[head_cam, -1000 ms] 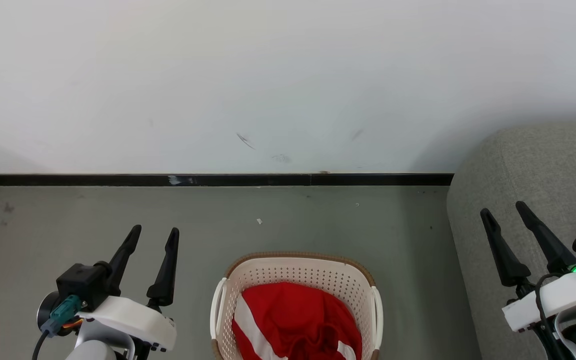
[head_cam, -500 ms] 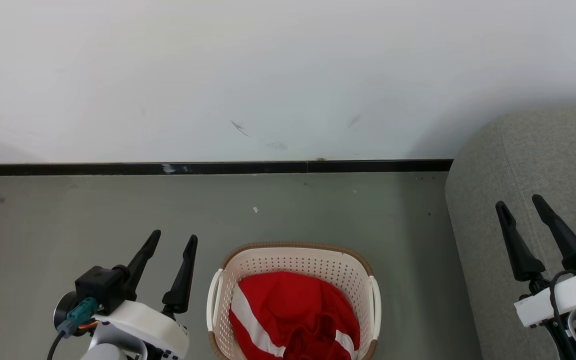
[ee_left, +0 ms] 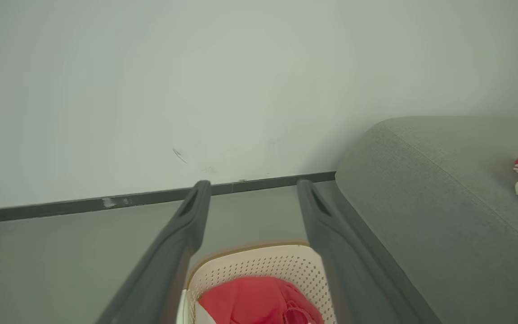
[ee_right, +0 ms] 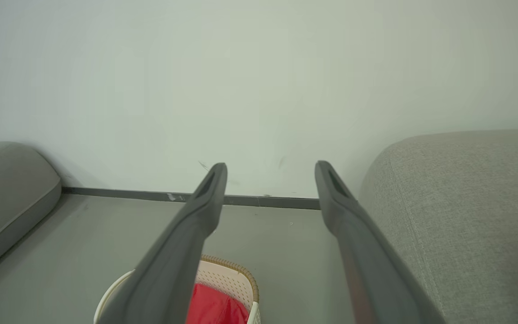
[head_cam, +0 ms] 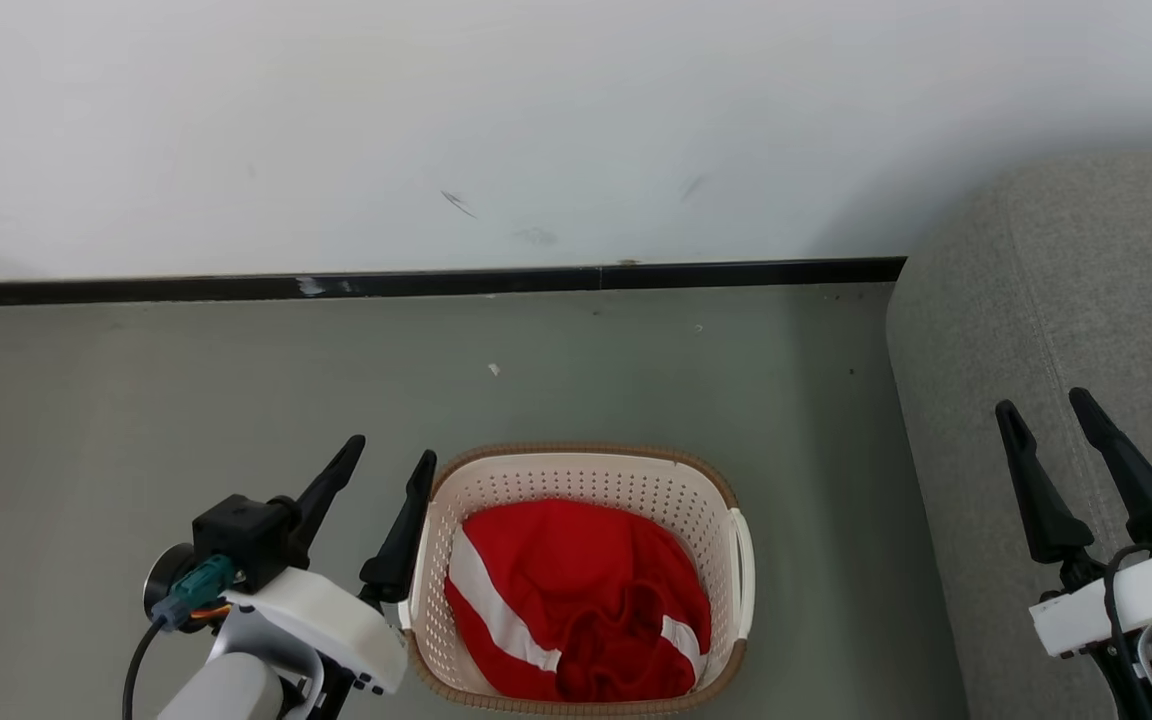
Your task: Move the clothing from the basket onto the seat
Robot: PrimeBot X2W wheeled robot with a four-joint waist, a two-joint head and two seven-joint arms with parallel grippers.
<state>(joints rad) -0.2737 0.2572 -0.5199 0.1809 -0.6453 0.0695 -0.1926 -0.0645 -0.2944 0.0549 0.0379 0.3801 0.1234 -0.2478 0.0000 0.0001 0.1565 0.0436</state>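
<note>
The clothing (head_cam: 576,590) lies bunched in the basket (head_cam: 588,451) on the floor (head_cam: 186,380); the left gripper (head_cam: 388,455) hangs just beside the basket's left rim, fingers spread, empty; the right gripper (head_cam: 1042,404), likewise spread and empty, is over the seat (head_cam: 1056,280), well apart.

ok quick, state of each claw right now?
Left claw: open, holding nothing, beside the basket.
Right claw: open, holding nothing, by the seat.
</note>
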